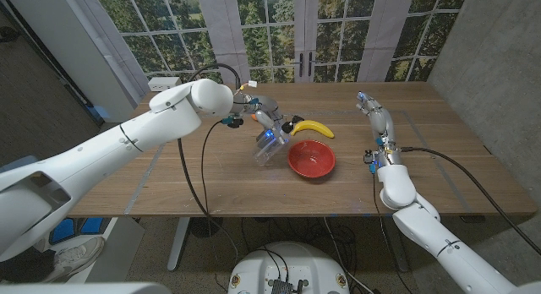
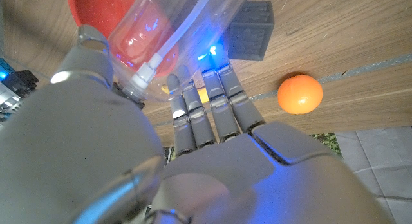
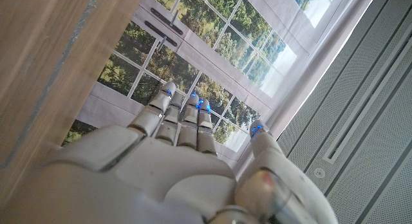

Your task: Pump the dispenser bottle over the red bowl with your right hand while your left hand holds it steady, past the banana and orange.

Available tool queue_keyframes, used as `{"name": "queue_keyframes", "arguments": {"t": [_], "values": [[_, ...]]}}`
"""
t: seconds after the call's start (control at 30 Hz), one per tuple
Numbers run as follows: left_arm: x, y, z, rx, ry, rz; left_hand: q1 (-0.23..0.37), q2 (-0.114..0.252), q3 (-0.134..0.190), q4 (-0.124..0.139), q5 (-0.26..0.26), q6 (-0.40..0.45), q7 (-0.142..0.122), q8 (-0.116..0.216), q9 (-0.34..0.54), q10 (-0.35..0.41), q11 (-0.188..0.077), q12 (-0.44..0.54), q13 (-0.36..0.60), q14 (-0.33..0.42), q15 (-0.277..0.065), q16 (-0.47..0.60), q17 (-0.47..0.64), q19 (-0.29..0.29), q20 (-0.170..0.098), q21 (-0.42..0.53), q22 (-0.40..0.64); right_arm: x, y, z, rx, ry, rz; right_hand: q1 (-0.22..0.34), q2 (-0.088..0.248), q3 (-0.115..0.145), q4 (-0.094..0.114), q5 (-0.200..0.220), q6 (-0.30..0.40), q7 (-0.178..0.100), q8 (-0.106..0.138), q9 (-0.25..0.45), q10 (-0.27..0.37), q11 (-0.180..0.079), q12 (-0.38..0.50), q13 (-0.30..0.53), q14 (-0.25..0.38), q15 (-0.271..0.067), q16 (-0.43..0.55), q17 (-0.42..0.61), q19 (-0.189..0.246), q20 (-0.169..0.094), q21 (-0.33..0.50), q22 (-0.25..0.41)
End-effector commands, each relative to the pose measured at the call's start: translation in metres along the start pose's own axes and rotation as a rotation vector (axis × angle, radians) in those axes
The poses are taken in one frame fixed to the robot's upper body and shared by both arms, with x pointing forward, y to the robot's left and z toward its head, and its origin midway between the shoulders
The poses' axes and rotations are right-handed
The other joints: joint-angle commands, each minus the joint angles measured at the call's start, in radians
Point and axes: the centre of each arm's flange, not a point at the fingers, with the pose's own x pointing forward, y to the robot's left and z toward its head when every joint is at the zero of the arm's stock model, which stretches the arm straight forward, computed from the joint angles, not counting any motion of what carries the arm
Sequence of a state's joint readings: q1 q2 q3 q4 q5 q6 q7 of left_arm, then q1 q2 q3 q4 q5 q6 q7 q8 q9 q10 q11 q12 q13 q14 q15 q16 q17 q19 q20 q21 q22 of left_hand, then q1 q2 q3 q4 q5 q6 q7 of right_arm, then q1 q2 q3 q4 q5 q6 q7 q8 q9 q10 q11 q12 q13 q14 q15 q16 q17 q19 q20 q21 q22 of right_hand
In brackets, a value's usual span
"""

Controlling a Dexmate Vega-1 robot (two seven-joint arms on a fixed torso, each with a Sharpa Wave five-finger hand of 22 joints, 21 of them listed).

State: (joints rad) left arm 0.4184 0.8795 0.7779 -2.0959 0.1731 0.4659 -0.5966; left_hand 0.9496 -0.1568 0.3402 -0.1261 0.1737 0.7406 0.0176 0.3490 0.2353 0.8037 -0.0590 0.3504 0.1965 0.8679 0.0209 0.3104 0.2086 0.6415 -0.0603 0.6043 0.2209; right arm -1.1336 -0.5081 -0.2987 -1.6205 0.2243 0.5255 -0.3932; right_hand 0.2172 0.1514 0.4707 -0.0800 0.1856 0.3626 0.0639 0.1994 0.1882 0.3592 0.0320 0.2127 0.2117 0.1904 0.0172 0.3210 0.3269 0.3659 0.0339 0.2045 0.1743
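My left hand (image 1: 264,118) grips a clear dispenser bottle (image 1: 269,148) that leans just left of the red bowl (image 1: 311,159). In the left wrist view my fingers (image 2: 206,108) wrap the bottle (image 2: 174,37), its dark pump head (image 2: 251,31) points away from me, and the red bowl (image 2: 96,8) shows through the plastic. A banana (image 1: 314,127) lies right behind the bowl. The orange (image 2: 300,94) sits beside my left hand, partly hidden by it in the head view (image 1: 237,122). My right hand (image 1: 376,117) stands apart over the table's right side, fingers stretched out, holding nothing (image 3: 187,140).
A white box (image 1: 165,81) sits at the table's back left corner. Bare wood (image 1: 211,184) runs along the front of the table, and more lies between the bowl and my right hand. Windows stand behind the table.
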Motion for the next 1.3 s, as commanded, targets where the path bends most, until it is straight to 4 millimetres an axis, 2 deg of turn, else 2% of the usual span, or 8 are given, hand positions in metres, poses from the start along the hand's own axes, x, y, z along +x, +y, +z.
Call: {"name": "queue_keyframes", "arguments": {"t": [0.03,0.73,0.83,0.97,1.3], "values": [[0.006,0.003,-0.009,-0.019,0.003,0.004,0.315,0.324,0.092,-0.046,0.008,0.087,-0.058,0.006,0.003,0.157,-0.151,-0.001,0.116,0.133,-0.264,0.003,0.014,-0.006,-0.109,0.006,0.002,0.003,0.02,0.018,-0.171,-0.076,0.054,-0.004,0.01,0.002,-0.002,0.009,0.006,-0.003,0.001,0.002,0.007,-0.001,0.002,0.001,0.009,0.001,-0.001,0.006,0.006,0.008,0.001,0.004],[0.009,0.003,-0.01,-0.03,-0.015,0.01,0.316,0.324,0.09,-0.045,0.008,0.087,-0.058,0.003,0.004,0.159,-0.151,-0.004,0.118,0.136,-0.264,0.002,0.014,-0.009,-0.109,0.016,0.0,0.007,0.038,0.033,-0.228,-0.121,0.107,-0.006,0.008,0.001,-0.002,0.009,0.009,-0.008,0.002,0.002,0.008,-0.003,0.001,0.001,0.013,-0.001,-0.002,0.007,0.01,0.008,0.002,0.004],[0.01,0.003,-0.01,-0.029,-0.016,0.007,0.316,0.324,0.09,-0.045,0.008,0.088,-0.058,0.003,0.005,0.16,-0.151,-0.004,0.119,0.136,-0.264,0.002,0.014,-0.01,-0.109,0.017,0.0,0.007,0.043,0.036,-0.254,-0.127,0.113,-0.006,0.008,0.001,-0.002,0.009,0.009,-0.006,0.002,0.002,0.007,-0.004,0.0,0.001,0.013,-0.001,-0.002,0.007,0.01,0.008,0.002,0.004],[0.01,0.004,-0.01,-0.032,-0.019,0.013,0.317,0.324,0.089,-0.045,0.008,0.088,-0.057,0.002,0.005,0.16,-0.151,-0.005,0.12,0.136,-0.264,0.002,0.014,-0.01,-0.11,0.019,-0.001,0.007,0.045,0.036,-0.25,-0.128,0.127,-0.007,0.007,0.0,-0.003,0.009,0.019,0.011,0.005,0.002,0.012,-0.001,0.002,0.001,0.015,-0.005,-0.002,0.007,0.01,0.008,0.002,0.004],[0.01,0.003,-0.007,-0.027,-0.021,0.01,0.318,0.324,0.089,-0.045,0.009,0.088,-0.058,0.001,0.005,0.161,-0.151,-0.006,0.121,0.136,-0.264,0.001,0.014,-0.011,-0.109,0.023,-0.001,0.007,0.055,0.042,-0.289,-0.14,0.186,-0.007,0.007,0.0,-0.003,0.009,0.023,0.009,0.006,0.002,0.016,-0.001,0.003,0.001,0.018,-0.006,-0.002,0.007,0.01,0.008,0.002,0.003]]}}
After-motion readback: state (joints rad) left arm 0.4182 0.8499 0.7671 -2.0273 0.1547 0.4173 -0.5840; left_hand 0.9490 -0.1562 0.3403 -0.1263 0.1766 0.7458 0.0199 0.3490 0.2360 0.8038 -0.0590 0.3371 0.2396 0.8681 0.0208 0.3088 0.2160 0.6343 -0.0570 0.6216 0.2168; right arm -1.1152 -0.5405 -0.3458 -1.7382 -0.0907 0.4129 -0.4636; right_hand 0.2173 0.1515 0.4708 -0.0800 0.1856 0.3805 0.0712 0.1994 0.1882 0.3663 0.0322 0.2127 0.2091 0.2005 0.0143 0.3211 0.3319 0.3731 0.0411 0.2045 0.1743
